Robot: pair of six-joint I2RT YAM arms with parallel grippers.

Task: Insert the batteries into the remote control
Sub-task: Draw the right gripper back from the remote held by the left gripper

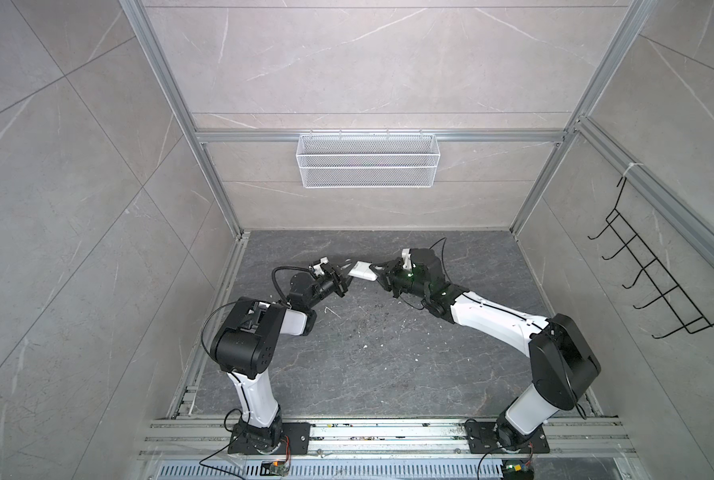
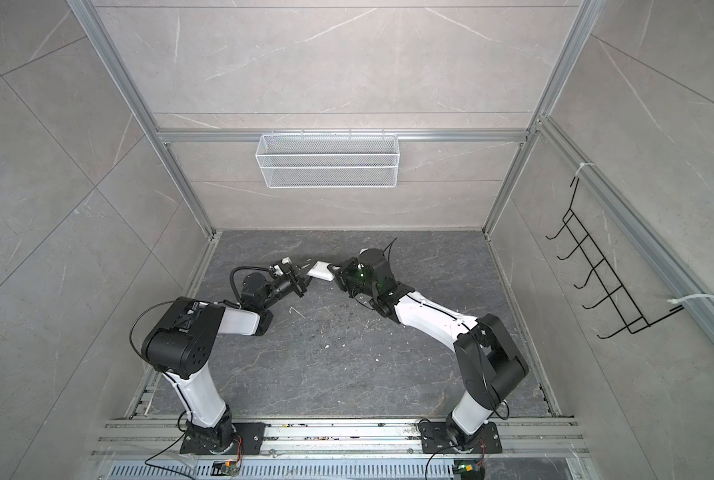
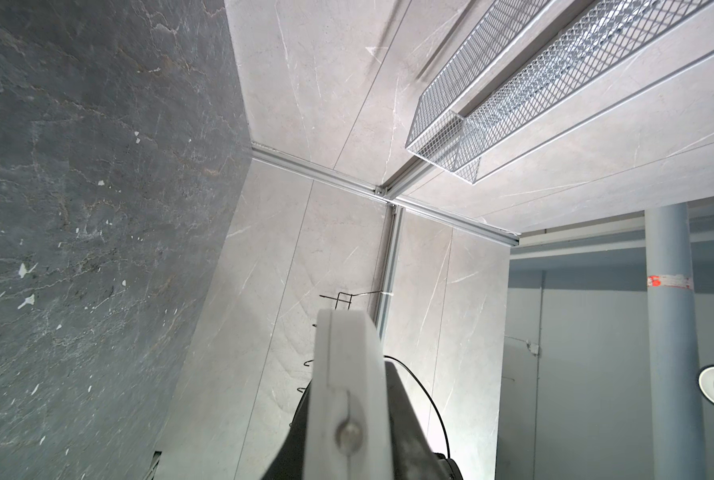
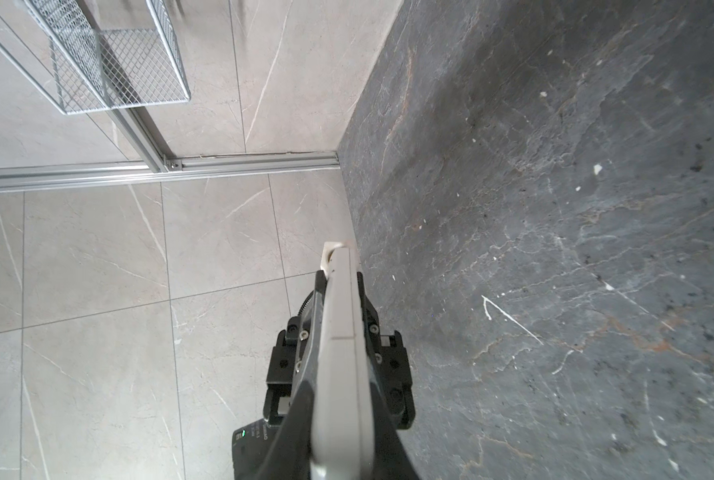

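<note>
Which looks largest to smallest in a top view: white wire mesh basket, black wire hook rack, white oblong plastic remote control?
1. black wire hook rack, by outline; close call, it may hang nearer the camera
2. white wire mesh basket
3. white oblong plastic remote control, clearly smallest

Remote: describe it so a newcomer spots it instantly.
Find the wire basket on the back wall; below it, over the dark table, the two arms meet. The remote is the white oblong bridging the left gripper and right gripper, unlike the white specks, which lie flat on the table.
</note>
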